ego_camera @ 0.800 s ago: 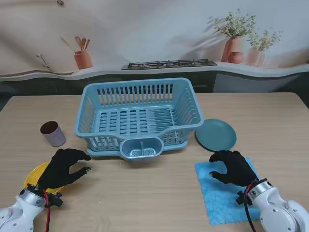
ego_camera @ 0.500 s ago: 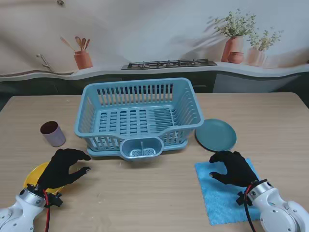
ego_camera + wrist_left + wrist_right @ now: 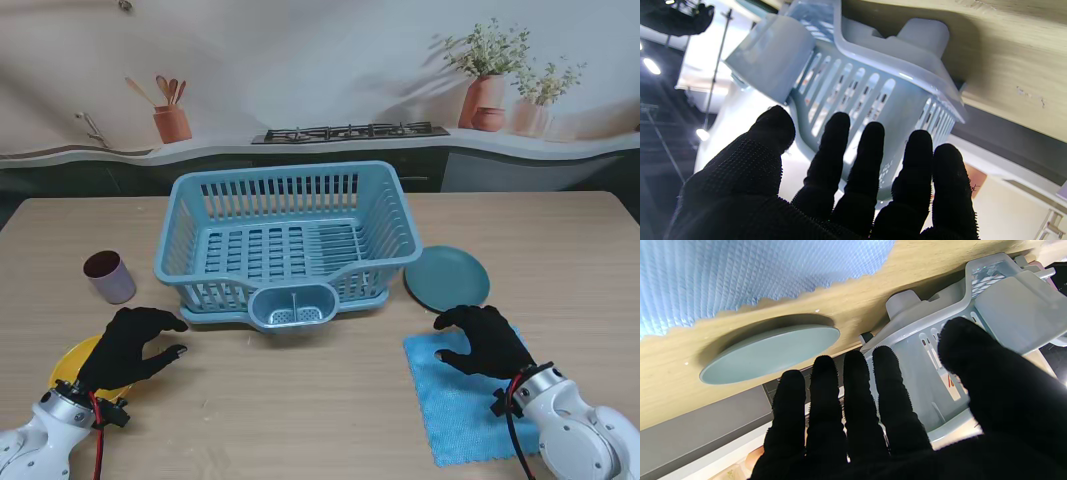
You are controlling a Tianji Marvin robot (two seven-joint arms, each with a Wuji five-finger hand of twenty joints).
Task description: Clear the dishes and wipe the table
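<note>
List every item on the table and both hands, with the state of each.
Dish rack: empty, upright on the table.
Green plate: flat on the table, right of the rack.
Yellow plate: flat, partly covered by the left hand.
Cup: upright, contents unclear.
Blue cloth: spread flat.
Left hand: open, holding nothing.
Right hand: open, over the cloth.

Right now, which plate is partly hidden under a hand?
The yellow plate, under the left hand. The teal plate lies fully uncovered beside the rack.

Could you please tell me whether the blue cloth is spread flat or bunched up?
Spread flat: the blue cloth lies open as a rectangle on the table, under the right robot hand.
</note>
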